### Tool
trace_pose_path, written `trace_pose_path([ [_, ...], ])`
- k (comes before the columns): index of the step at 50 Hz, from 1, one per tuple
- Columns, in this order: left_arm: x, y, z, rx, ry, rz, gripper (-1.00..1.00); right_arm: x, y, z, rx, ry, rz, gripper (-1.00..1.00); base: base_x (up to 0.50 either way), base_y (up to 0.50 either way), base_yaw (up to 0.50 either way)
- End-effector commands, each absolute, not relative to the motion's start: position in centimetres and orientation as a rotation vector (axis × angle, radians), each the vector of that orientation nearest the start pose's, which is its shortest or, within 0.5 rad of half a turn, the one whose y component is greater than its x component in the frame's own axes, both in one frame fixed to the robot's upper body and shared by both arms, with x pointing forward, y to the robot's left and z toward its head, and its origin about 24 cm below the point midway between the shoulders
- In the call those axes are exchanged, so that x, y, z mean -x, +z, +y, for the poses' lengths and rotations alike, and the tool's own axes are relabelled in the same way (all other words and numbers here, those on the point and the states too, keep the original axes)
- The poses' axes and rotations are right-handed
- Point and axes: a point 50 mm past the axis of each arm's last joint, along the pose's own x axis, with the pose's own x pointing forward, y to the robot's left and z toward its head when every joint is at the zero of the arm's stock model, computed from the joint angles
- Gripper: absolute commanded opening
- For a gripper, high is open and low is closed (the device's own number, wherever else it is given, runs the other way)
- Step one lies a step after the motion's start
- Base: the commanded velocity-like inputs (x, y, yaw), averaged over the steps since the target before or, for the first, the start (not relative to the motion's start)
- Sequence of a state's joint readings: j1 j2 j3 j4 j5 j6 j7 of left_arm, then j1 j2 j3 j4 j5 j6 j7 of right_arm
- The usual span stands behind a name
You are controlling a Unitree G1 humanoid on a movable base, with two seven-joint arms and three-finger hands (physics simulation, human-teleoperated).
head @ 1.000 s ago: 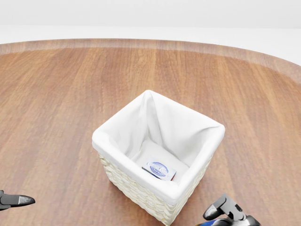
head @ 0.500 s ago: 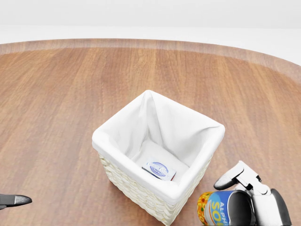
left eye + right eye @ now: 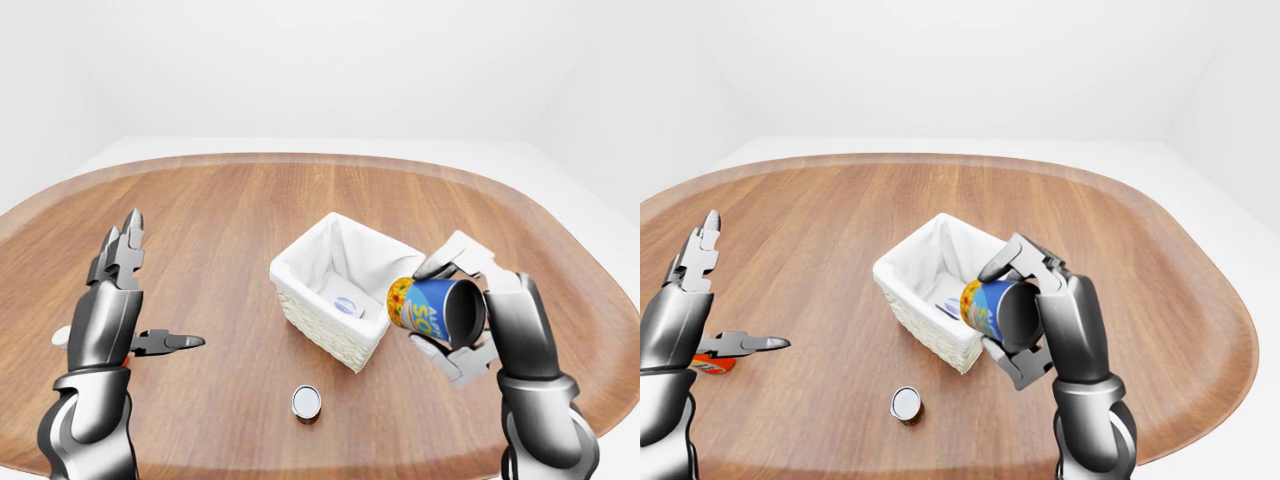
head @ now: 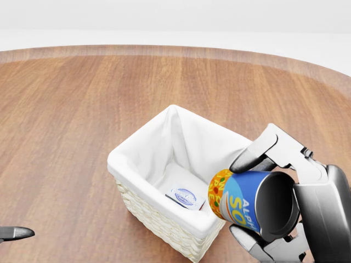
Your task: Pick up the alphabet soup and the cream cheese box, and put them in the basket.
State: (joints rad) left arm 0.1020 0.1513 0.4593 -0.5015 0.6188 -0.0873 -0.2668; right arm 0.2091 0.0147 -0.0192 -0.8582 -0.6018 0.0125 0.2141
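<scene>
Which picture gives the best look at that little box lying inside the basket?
The head view: the cream cheese box lies large on the basket floor. The eye views show only a small piece of it.

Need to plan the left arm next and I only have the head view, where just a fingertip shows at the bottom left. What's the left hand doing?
Observer: The left hand is raised with fingers spread, holding nothing.
Operator: Anything on the table I can't see?
Observer: A small can stands on the table, below the basket in the left-eye view.
Operator: Anything else?
Observer: In the right-eye view a red-and-orange item peeks out behind the left hand; too hidden to identify.
</scene>
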Motion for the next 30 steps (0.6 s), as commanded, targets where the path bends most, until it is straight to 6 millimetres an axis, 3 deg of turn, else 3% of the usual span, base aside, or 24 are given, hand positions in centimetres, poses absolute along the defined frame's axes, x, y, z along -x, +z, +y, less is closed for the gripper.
trace_pose_path([
  [1, -19.8, 15.0, 25.2, -0.925, 0.267, -0.251, 1.00, -17.0, 21.6, -13.9, 0.677, -0.059, -0.700, -1.00, 0.00, 0.00, 0.00],
  [7, -19.6, 15.3, 24.6, -0.948, 0.265, -0.261, 1.00, -16.8, 22.7, -12.9, 0.704, -0.037, -0.767, -1.00, 0.00, 0.00, 0.00],
  [11, -15.7, 15.7, 26.6, -0.869, 0.269, -0.213, 1.00, -17.1, 23.4, -11.9, 0.715, -0.019, -0.812, -1.00, 0.00, 0.00, 0.00],
  [12, -17.9, 18.0, 23.4, -0.933, 0.210, -0.358, 1.00, -17.1, 23.5, -11.6, 0.723, -0.014, -0.821, -1.00, 0.00, 0.00, 0.00],
  [13, -18.6, 17.7, 23.2, -0.936, 0.209, -0.357, 1.00, -17.1, 23.7, -11.4, 0.732, -0.012, -0.831, -1.00, 0.00, 0.00, 0.00],
  [14, -19.5, 16.0, 24.0, -0.918, 0.236, -0.293, 1.00, -17.1, 24.0, -11.0, 0.745, -0.008, -0.850, -1.00, 0.00, 0.00, 0.00],
  [16, -20.0, 15.2, 24.4, -0.917, 0.251, -0.266, 1.00, -17.4, 24.3, -10.6, 0.750, 0.001, -0.863, -1.00, 0.00, 0.00, 0.00],
  [22, -20.3, 14.4, 24.9, -0.924, 0.273, -0.240, 1.00, -20.1, 24.0, -10.1, 0.773, -0.012, -0.821, -1.00, 0.00, 0.00, 0.00],
  [30, -20.1, 14.4, 24.9, -0.930, 0.278, -0.240, 1.00, -24.9, 21.1, -9.7, 0.834, -0.043, -0.665, -1.00, 0.00, 0.00, 0.00],
])
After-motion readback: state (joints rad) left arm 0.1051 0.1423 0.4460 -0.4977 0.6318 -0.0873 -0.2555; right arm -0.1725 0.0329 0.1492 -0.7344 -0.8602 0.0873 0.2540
